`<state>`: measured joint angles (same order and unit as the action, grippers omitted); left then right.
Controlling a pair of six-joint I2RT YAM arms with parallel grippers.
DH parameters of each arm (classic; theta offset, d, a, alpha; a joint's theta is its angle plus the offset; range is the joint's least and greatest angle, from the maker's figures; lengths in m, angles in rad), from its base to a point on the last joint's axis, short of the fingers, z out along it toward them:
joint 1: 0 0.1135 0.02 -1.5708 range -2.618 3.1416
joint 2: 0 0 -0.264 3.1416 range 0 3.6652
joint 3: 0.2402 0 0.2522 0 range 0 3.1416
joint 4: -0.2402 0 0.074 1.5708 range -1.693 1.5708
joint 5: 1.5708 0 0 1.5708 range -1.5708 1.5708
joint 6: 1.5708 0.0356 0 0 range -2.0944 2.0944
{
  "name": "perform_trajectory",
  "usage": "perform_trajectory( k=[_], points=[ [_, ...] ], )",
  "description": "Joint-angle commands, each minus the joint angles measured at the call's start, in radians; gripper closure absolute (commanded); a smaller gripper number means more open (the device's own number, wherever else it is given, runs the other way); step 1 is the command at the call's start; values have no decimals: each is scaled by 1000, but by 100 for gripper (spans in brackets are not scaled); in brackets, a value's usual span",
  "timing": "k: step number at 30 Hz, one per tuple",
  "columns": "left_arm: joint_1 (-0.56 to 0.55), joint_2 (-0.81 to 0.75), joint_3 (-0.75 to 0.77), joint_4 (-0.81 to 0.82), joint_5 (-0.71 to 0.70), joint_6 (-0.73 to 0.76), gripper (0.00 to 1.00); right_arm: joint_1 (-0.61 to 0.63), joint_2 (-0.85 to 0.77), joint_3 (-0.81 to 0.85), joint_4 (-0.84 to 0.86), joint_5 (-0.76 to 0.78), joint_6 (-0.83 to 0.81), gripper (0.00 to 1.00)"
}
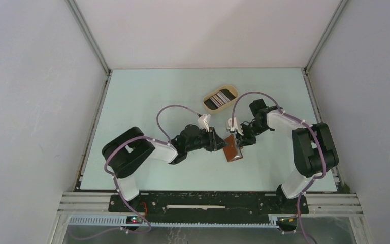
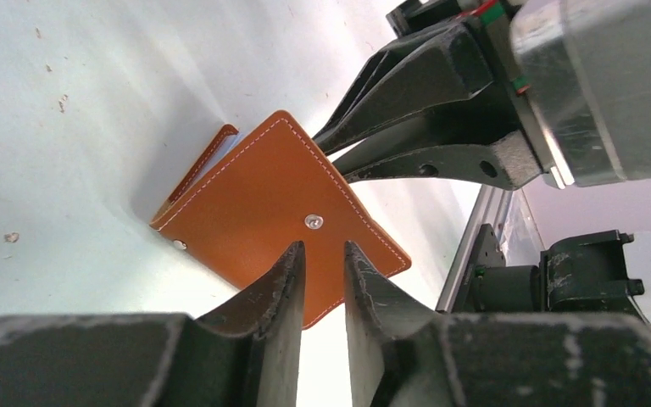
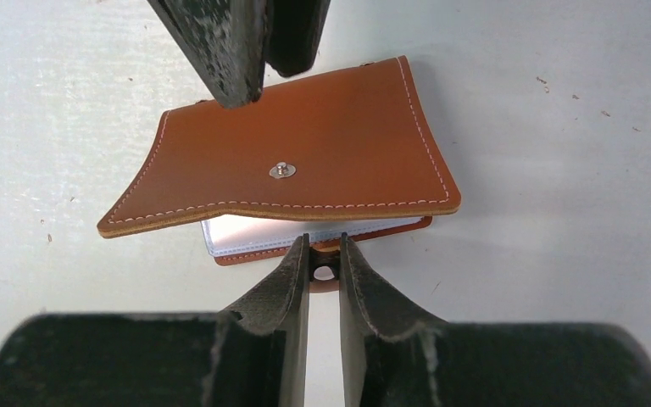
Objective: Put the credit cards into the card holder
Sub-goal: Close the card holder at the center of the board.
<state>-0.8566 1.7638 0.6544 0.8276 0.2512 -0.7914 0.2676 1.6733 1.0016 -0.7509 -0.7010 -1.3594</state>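
The reddish-brown card holder (image 1: 232, 151) lies on the table between my two grippers. In the right wrist view its top flap (image 3: 305, 161) is lifted a little, with a pale stitched inner sleeve (image 3: 305, 231) showing under it. My right gripper (image 3: 324, 246) is shut on the small closing tab (image 3: 325, 273) at the holder's near edge. My left gripper (image 2: 324, 250) is nearly shut and empty, its tips above the holder's cover (image 2: 263, 195), coming from the opposite side. The credit cards (image 1: 219, 97), black, grey and pale, lie in the beige tray behind.
The beige oval tray (image 1: 232, 89) stands at the back, just beyond both grippers. White walls enclose the table on three sides. The metal rail (image 1: 208, 201) and arm bases run along the near edge.
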Motion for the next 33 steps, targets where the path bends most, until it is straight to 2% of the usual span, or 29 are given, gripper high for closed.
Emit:
perform_trajectory(
  k=[1,17,28,33],
  points=[
    [3,53,64,18,57,27,72,-7,-38,-3,-13,-23,-18,77],
    [-22,191,204,-34,54,-15,66,-12,-37,-3,-7,-28,-13,78],
    [-15,286,217,-125,44,-62,73,-39,-51,-3,16,-41,19,78],
    [-9,284,221,-181,27,-47,75,-58,-57,-4,48,-23,58,78]
  ],
)
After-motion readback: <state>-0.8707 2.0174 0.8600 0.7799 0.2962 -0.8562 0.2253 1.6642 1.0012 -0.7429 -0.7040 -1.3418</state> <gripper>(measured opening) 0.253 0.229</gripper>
